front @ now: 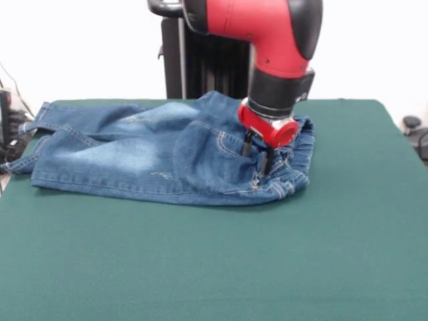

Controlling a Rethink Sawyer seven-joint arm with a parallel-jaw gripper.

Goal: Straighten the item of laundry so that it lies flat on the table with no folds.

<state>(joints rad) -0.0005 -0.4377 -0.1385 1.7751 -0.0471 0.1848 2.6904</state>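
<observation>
We judge the small faded blue denim jeans (pixel 160 157) mostly spread yet bunched at the waistband, where our black two-fingered gripper (pixel 257 155) sits open in the fabric.

No readable text, label, brand, number or sign anywhere. Jeans (pixel 167 157) show only stitching and faded patches; arm casing (pixel 267 27) and table (pixel 200 267) plain.
</observation>
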